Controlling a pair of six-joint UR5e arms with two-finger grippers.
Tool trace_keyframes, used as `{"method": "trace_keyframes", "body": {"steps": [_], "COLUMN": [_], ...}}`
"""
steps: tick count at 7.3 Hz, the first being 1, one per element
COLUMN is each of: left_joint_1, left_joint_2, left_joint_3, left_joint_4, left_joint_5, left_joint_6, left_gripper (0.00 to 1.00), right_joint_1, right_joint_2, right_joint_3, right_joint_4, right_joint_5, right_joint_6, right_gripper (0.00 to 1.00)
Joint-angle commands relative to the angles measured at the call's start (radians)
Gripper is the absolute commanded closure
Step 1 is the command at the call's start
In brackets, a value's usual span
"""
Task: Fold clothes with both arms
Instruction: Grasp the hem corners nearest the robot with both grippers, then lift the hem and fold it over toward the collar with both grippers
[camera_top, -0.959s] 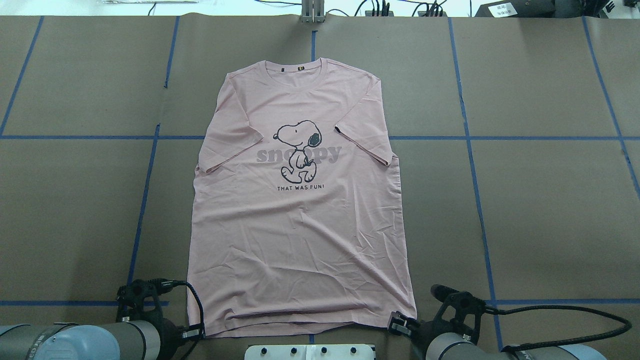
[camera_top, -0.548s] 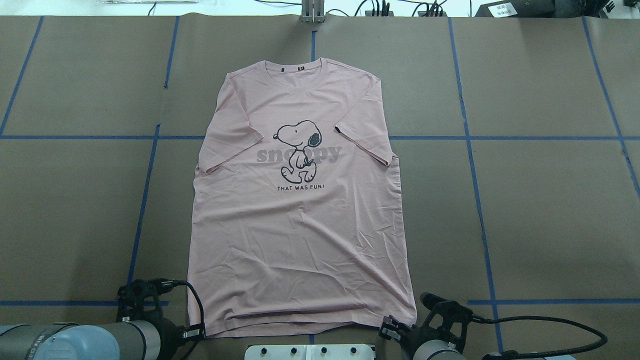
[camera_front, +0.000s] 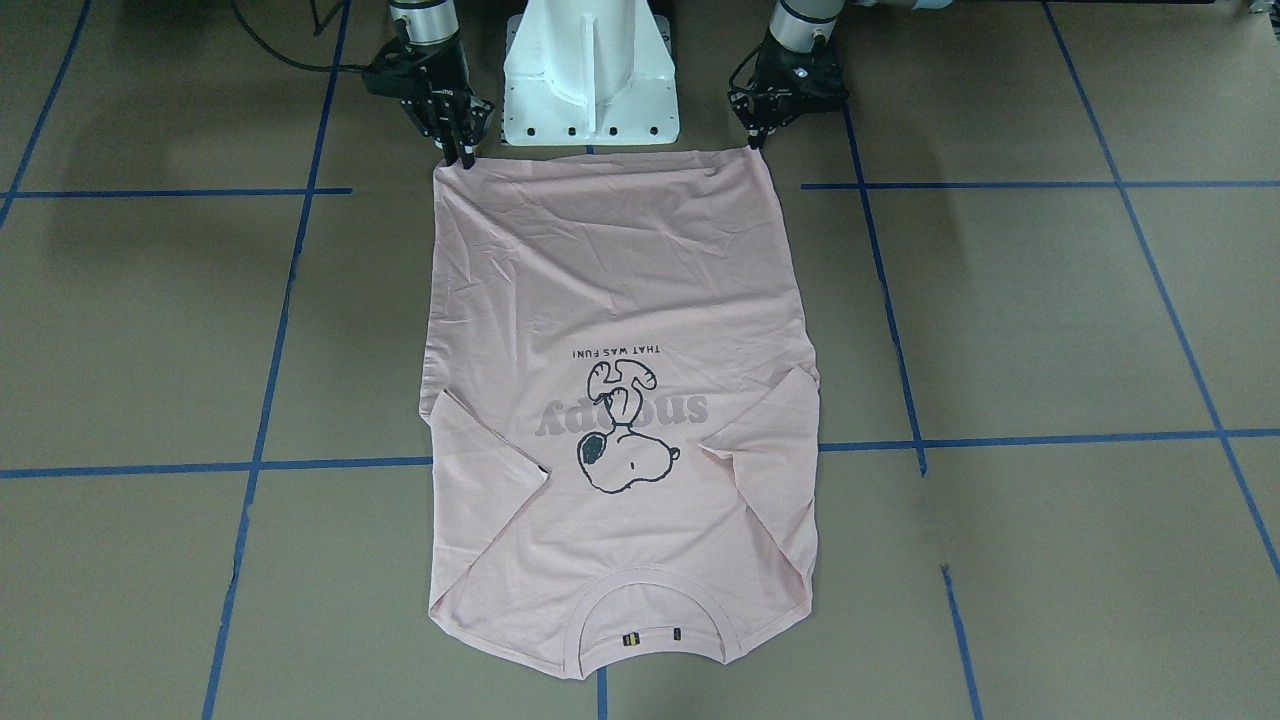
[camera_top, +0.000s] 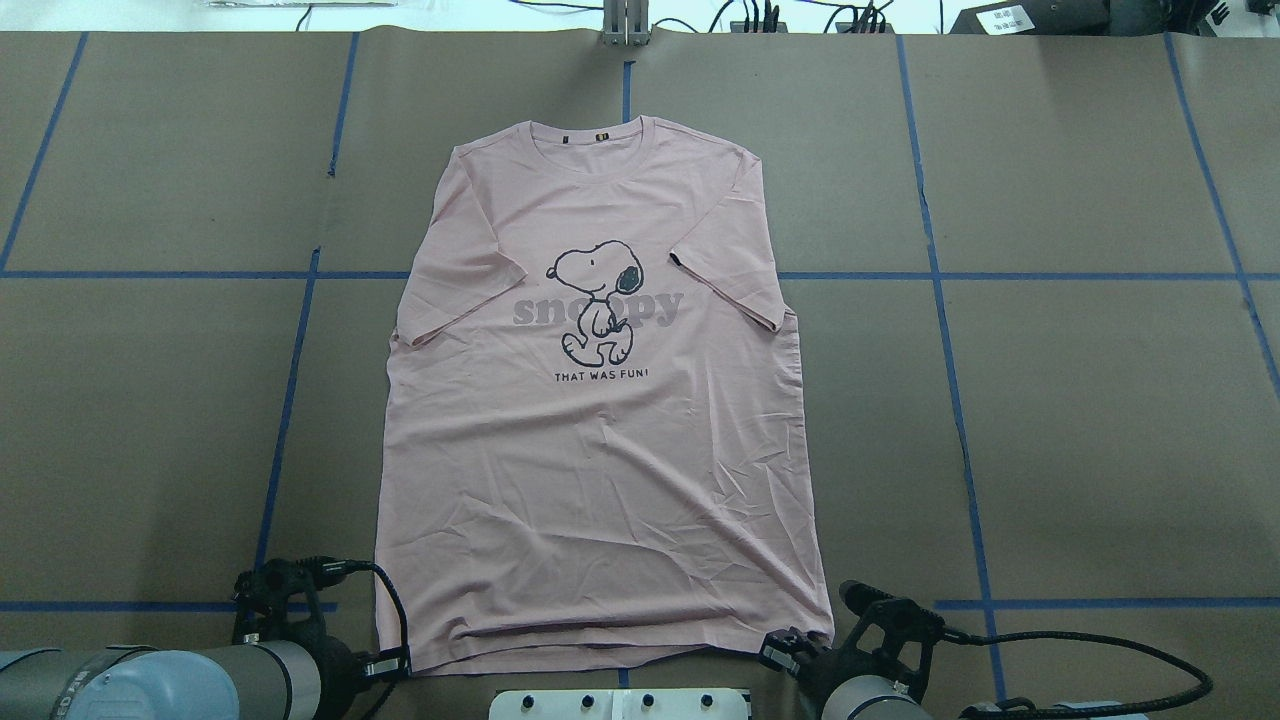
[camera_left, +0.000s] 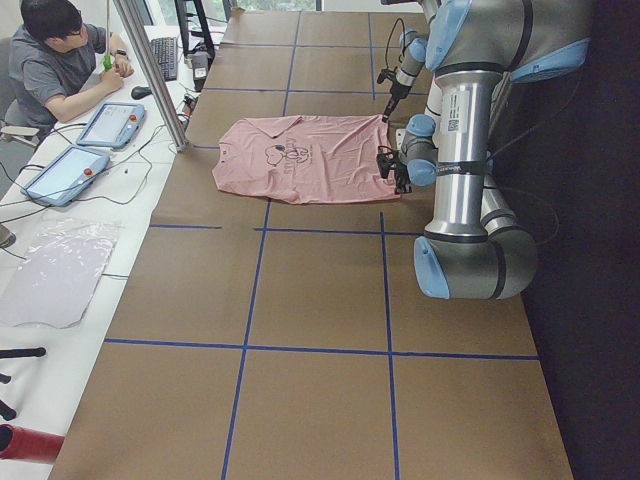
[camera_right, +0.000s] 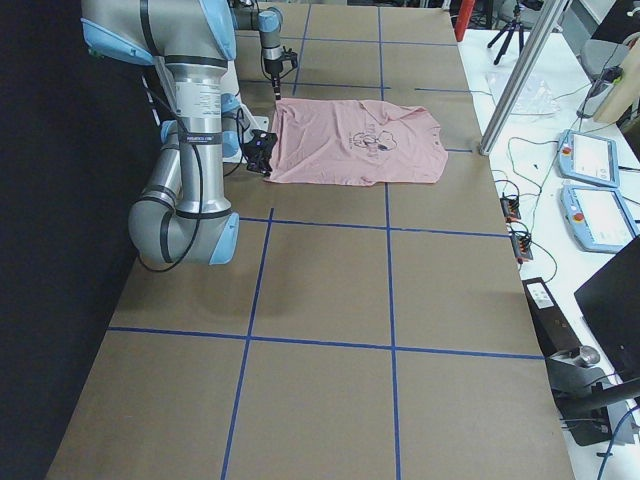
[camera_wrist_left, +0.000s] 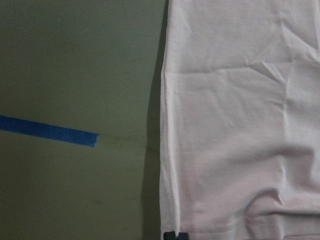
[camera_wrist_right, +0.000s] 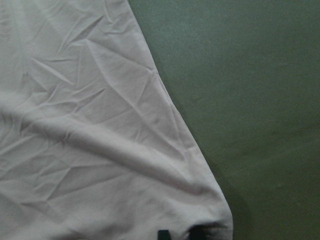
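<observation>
The pale pink Snoopy T-shirt (camera_top: 600, 450) lies flat and face up on the table, collar (camera_front: 655, 620) at the far side and hem toward the robot. My left gripper (camera_top: 385, 665) sits at the near left hem corner. Its wrist view shows the two tips close together on the hem edge (camera_wrist_left: 200, 231), so it is shut on the cloth. My right gripper (camera_top: 785, 652) is at the near right hem corner. There its tips press a puckered fold of the T-shirt (camera_wrist_right: 90, 125) and are closing on it.
The white pedestal base (camera_front: 590, 80) stands between the two arms just behind the hem. Brown paper with blue tape lines (camera_top: 290, 400) covers the table. A metal pole (camera_left: 150, 70) stands at the far edge, with a seated person (camera_left: 60, 60) and tablets beyond it.
My right gripper has come down a little, onto the right hem corner. The left gripper and the T-shirt have not moved.
</observation>
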Motion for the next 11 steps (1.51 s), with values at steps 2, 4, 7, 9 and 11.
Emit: {"method": "trace_keyframes", "body": {"steps": [2,4,7,9,11], "left_joint_1": [-0.009,-0.02,-0.194,-0.258,-0.378], "left_joint_2": [0.001,0.01,-0.141,-0.229,-0.345], "left_joint_3": [-0.045,-0.234,-0.573,-0.528,-0.336], "left_joint_4": [0.009,0.152,0.584,0.635,0.636], "left_joint_5": [-0.008,-0.035,-0.267,-0.308,-0.305], "left_joint_6": [0.009,0.07,0.179,0.285,0.429], "left_gripper": [1.0,1.0,1.0,1.0,1.0], "right_joint_1": [0.034,0.035,0.027,0.073,0.199], "right_joint_2": [-0.011,-0.003,0.216,0.334,0.386], "right_joint_3": [0.05,0.285,0.592,0.578,0.45], "right_joint_4": [-0.009,-0.259,-0.744,-0.873,-0.823], "right_joint_5": [-0.001,0.022,0.124,0.19,0.187], "right_joint_6": [-0.007,-0.01,-0.008,-0.014,-0.185], "right_gripper": [1.0,1.0,1.0,1.0,1.0]}}
